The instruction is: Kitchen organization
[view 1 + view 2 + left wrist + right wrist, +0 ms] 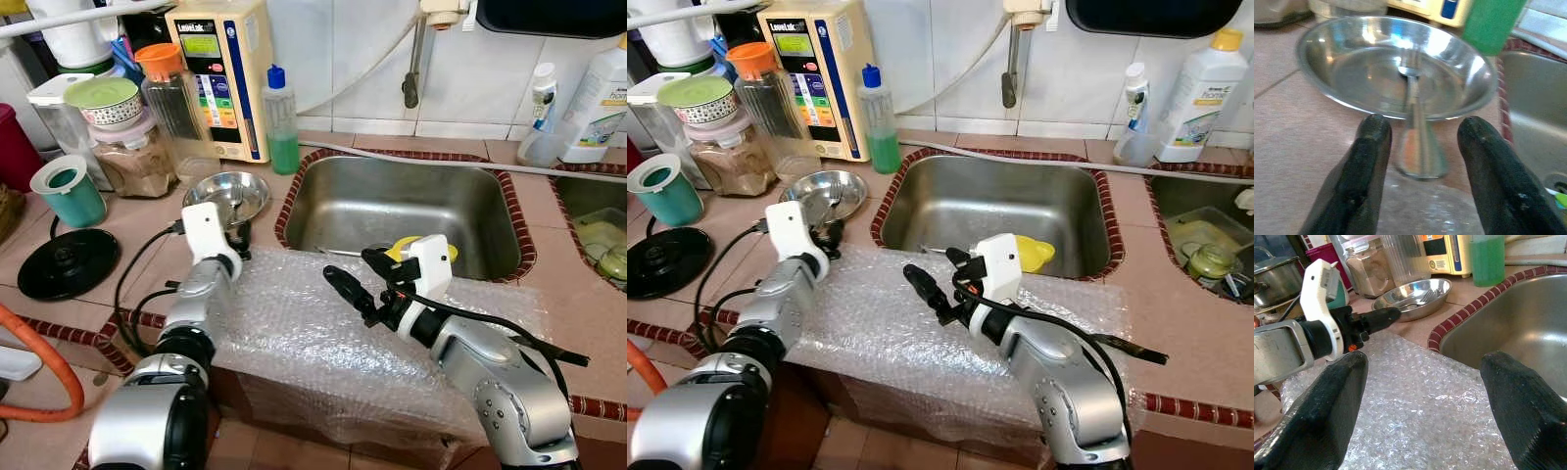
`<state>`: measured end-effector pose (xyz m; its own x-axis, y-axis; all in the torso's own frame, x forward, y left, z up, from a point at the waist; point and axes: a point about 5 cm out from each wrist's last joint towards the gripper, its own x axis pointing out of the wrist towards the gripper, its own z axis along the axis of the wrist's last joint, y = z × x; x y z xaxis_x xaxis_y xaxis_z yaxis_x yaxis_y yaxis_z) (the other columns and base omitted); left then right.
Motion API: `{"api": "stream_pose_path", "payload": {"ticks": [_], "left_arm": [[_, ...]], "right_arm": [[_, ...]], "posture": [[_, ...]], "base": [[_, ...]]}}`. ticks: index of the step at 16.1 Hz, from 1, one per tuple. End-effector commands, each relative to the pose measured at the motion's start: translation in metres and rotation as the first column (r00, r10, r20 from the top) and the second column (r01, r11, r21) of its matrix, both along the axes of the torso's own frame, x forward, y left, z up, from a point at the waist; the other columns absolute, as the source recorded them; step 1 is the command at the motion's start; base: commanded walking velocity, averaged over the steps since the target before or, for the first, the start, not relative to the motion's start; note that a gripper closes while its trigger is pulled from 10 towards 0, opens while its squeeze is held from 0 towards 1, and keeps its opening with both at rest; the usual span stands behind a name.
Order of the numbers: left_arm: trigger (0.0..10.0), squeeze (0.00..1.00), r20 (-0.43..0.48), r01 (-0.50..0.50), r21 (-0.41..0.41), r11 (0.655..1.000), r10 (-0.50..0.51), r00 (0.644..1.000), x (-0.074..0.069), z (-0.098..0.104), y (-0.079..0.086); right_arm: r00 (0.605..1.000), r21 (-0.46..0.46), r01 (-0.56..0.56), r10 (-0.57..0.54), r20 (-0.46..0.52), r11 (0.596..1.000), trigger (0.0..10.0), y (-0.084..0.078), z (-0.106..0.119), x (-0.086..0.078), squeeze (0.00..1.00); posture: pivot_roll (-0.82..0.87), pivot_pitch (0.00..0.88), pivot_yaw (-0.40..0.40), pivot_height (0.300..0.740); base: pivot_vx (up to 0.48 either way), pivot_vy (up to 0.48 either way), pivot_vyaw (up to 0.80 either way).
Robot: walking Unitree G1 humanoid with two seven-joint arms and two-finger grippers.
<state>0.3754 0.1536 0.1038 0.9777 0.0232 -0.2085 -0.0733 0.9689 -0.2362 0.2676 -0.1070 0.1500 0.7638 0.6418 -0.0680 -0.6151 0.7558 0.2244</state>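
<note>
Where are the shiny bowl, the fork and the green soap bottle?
shiny bowl (1352, 68), left wrist view, on its inner wall.
fork (1418, 142), left wrist view, on its handle.
green soap bottle (282, 147), left eye view, on its green lower half.

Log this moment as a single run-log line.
left gripper: open, straddling fork handle at steel bowl | right gripper: open, empty, over bubble wrap | sink: yellow item inside

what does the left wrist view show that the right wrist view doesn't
Left wrist view: a close look at the fork, its handle jutting over the bowl's rim between the open left end effector fingers. Right wrist view: the bubble wrap, the sink, the left arm and the open right end effector. Both: the steel bowl and the green bottle.
</note>
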Motion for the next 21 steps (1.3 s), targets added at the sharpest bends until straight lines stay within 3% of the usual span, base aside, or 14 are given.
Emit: {"api": "stream_pose_path", "payload": {"ticks": [1,11,17,21], "left_arm": [[0.0,0.0,0.017,-0.019,0.007,1.0,0.019,1.0,0.003,0.006,0.006],[0.0,0.0,0.03,-0.032,-0.006,0.999,0.032,0.999,0.003,0.006,0.01],[0.0,0.0,0.107,-0.048,-0.006,0.999,0.049,0.993,0.007,0.019,0.013],[0.0,0.0,0.226,-0.028,0.046,0.999,0.017,0.974,0.009,0.035,0.008]], "right_arm": [[1.0,0.01,-0.008,0.008,0.02,1.0,10.0,0.001,0.007,-0.002,0.0],[1.0,0.0,-0.014,0.014,0.012,1.0,10.0,0.002,0.004,-0.003,0.0],[1.0,-0.005,-0.017,0.017,0.017,1.0,10.0,0.003,0.005,-0.002,0.0],[1.0,-0.008,-0.014,0.014,0.014,1.0,10.0,0.002,0.004,0.0,0.0]], "posture": [[-0.09,0.0,0.116,0.74],[-0.09,0.0,0.113,0.74],[-0.09,0.0,0.112,0.74],[-0.08,0.0,0.103,0.74]], "base": [[0.0,0.0,0.0],[0.0,0.0,0.0],[0.0,0.0,0.0],[0.0,0.0,0.0]]}}
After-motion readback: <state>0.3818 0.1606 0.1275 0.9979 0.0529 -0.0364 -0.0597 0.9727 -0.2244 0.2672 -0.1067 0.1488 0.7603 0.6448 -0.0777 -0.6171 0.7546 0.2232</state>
